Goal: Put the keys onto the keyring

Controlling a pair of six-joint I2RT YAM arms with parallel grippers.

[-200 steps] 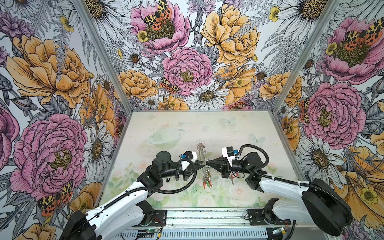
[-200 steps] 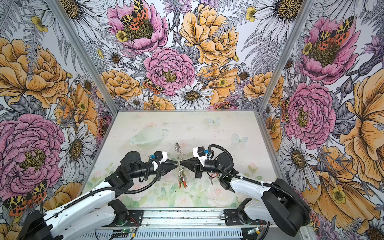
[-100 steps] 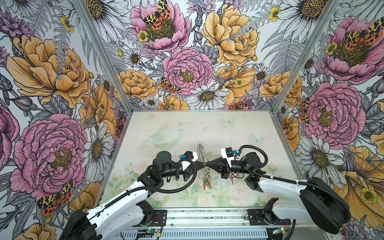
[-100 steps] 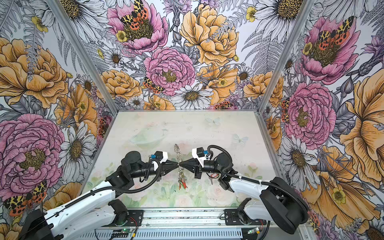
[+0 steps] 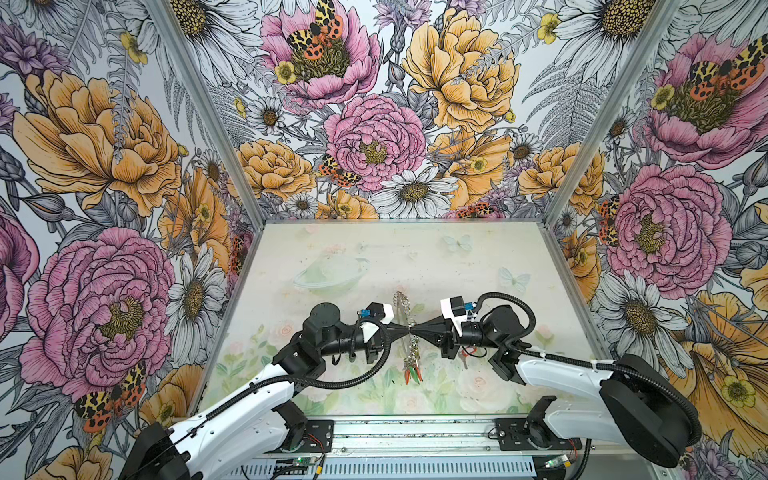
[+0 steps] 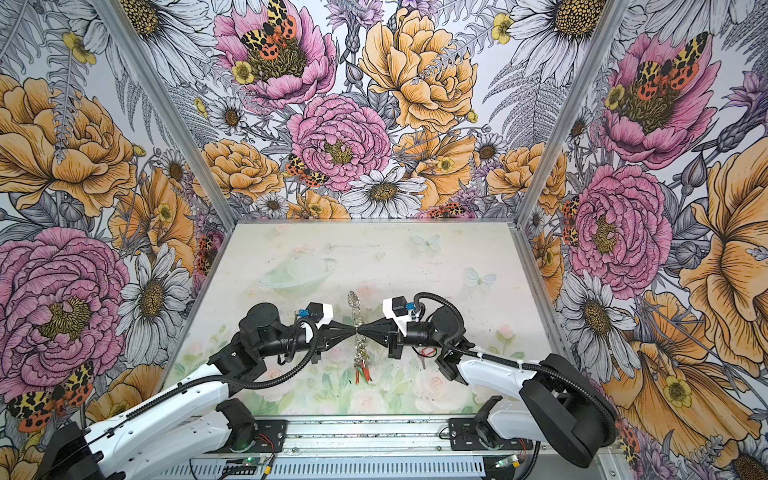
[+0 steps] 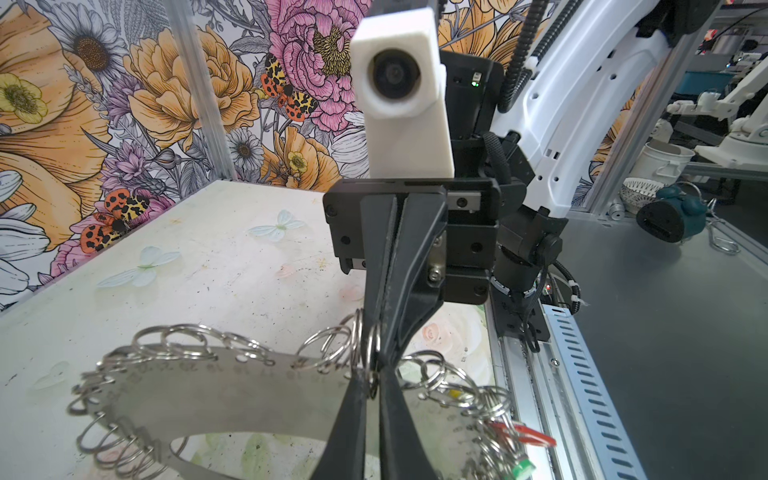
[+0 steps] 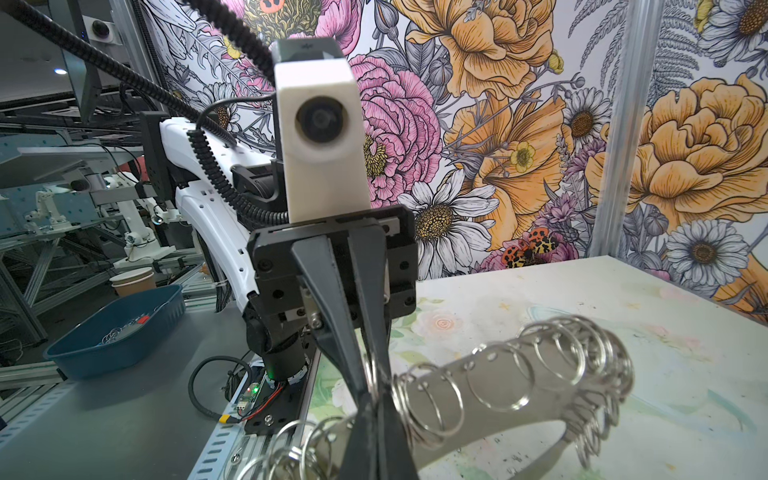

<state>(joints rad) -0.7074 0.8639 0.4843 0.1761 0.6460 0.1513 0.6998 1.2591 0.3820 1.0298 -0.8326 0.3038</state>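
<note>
The keyring [image 5: 405, 309] hangs on edge above the table's middle in both top views, a grey crescent band [image 7: 208, 395] fringed with silver wire rings [image 8: 428, 399]. My left gripper [image 5: 406, 328] and right gripper [image 5: 416, 328] meet tip to tip at its rim from opposite sides. The left gripper [image 7: 374, 376] is shut on a wire ring, and the right gripper [image 8: 376, 401] is shut on a ring at the same spot. Keys hang from the band's near end, seen as a red tag [image 7: 528, 436], a green tag [image 7: 521, 467] and red and green tags [image 6: 362, 374].
Floral walls close the table [image 5: 374, 257] on three sides, with a metal rail [image 5: 415, 436] along the front. Outside the enclosure stand a blue tray [image 8: 116, 328] of loose rings, a paper cup [image 8: 133, 280] and a white bucket [image 7: 665, 160].
My left gripper has stayed at the keyring and closed its jaws on a ring. The right gripper has edged slightly left, staying shut on the keyring.
</note>
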